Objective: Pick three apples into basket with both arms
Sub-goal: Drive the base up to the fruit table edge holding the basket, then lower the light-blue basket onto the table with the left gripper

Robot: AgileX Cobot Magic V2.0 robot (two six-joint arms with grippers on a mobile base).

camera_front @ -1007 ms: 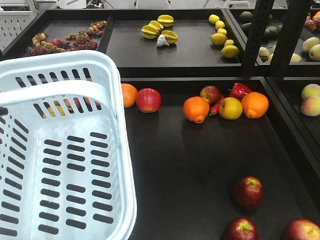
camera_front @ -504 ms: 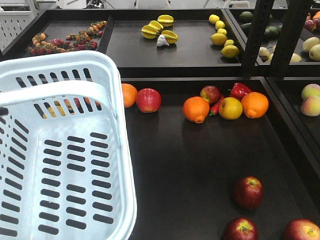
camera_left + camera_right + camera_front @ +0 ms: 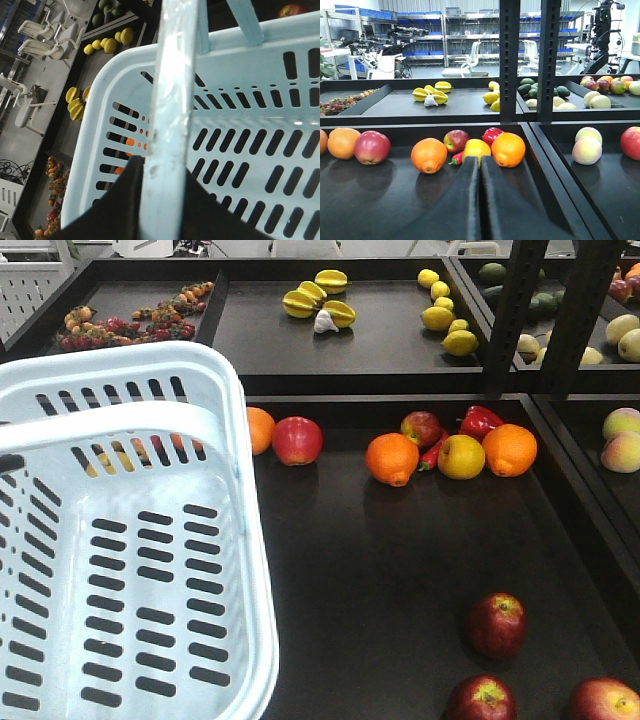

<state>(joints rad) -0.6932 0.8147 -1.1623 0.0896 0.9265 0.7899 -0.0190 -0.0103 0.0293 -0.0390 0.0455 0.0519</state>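
Note:
Three dark red apples lie at the front right of the black tray: one (image 3: 497, 624) stands ahead of two (image 3: 481, 700) (image 3: 604, 702) at the frame's lower edge. The pale blue basket (image 3: 243, 480) fills the left side, hanging tilted. In the left wrist view my left gripper (image 3: 162, 167) is shut on the basket's swing handle (image 3: 172, 100), one black finger on each side of it. My right gripper (image 3: 480, 159) is shut with nothing in it, low over the tray, pointing at a yellow apple (image 3: 476, 148). Neither arm shows in the front view.
Oranges (image 3: 392, 458) (image 3: 509, 449), a pink-red apple (image 3: 297, 440), a red pepper (image 3: 478, 421) and a small apple (image 3: 421, 427) sit along the tray's back. Black shelf posts (image 3: 520, 310) rise at the right. Starfruit (image 3: 318, 298) and lemons (image 3: 445, 315) fill the rear tray.
The basket has shifted a little to the right and down in the front view. The apples and other fruit have not moved.

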